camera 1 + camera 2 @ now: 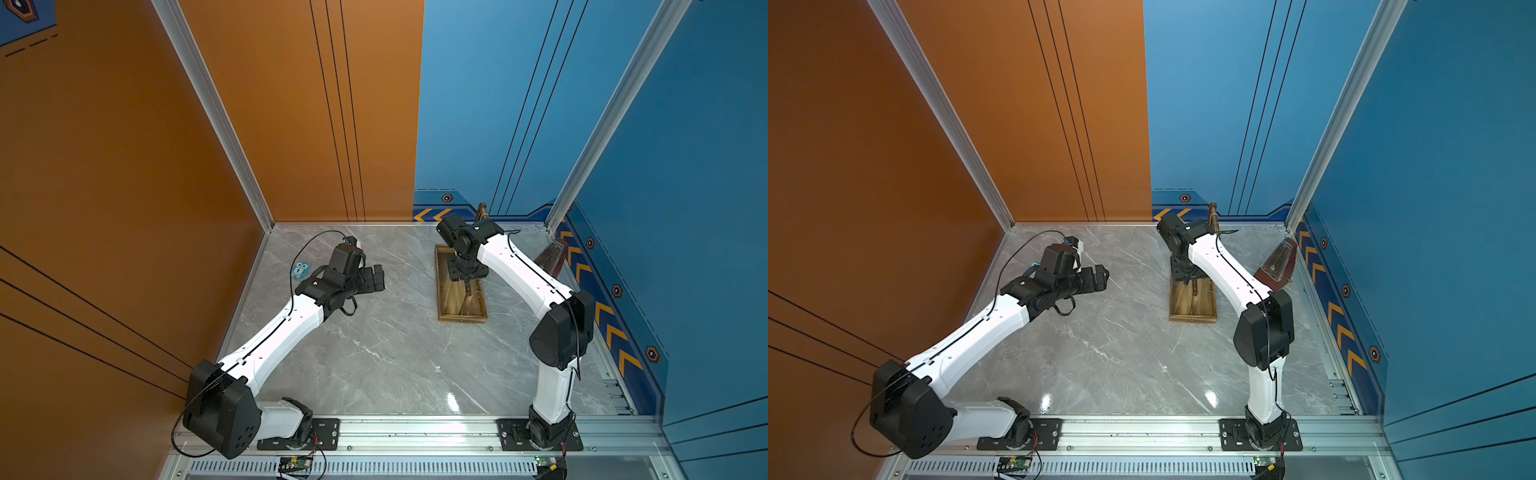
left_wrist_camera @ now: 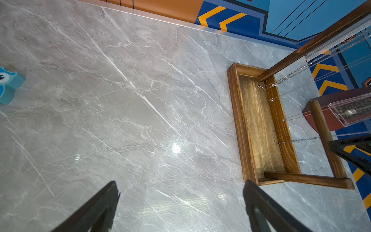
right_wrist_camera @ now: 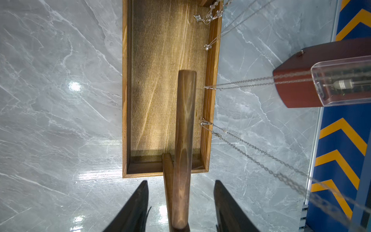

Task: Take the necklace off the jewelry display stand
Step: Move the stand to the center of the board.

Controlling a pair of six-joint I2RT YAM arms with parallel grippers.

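necklaces point(image 3: 204, 122), four in sight, thin silver chains, all ranged along one long rim of the jewelry display stand point(image 3: 125, 100), the rim facing the dark red metronome point(image 3: 291, 94); pendants at or just above that rim; chains rising out of both wrist views, upper ends unseen. stand toward the back of the marble table point(image 1: 374, 353), on the right arm's side, long axis pointing away from the robot.

right gripper point(image 3: 181, 180) directly over the stand's near end, open, one finger point(image 3: 136, 206) on either side of the round wooden rod point(image 3: 185, 120), a gap showing on both sides, nothing clamped. rod lying lengthwise between the fingers, parallel to the stand's long axis, so the grip line square across it. chains not between the fingers but off toward the metronome, nearest pendant close by the rod.

left gripper point(image 2: 181, 181) spread wide and empty, hovering over bare table, well apart from the stand, blue owl toy point(image 2: 8, 84) on its other side.

right arm the nearer. judged from this: either a steadying hold on the rod, leaving the chains to the left arm across the open table, or a sideways shift toward the metronome for the nearest chain. no necklace off yet. worth watching: fine chain snagging on a finger, light stand tipping.
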